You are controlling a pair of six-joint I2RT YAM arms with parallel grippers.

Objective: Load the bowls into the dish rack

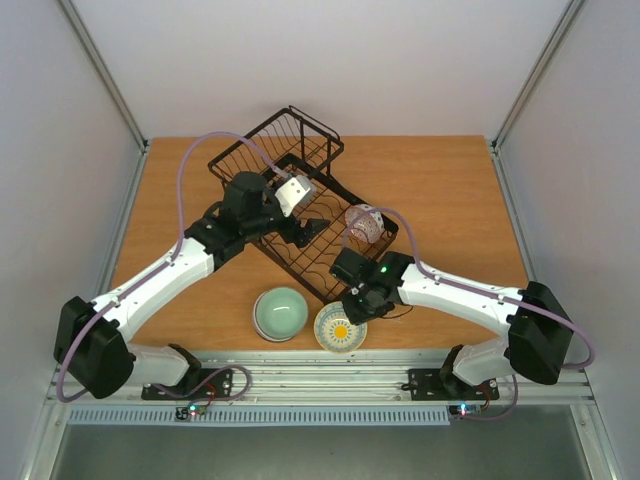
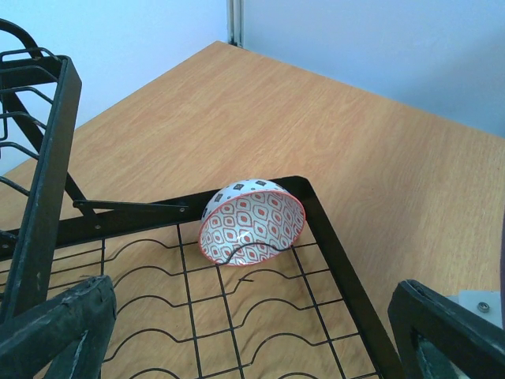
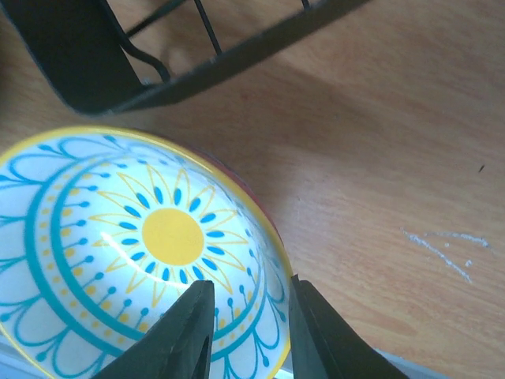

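Now right arm point(image 1: 450, 292) stretched low, jaws closing on yellow-centred bowl point(image 3: 170, 237) rim.

No text, label, brand, number or sign can be read in any of the three views.
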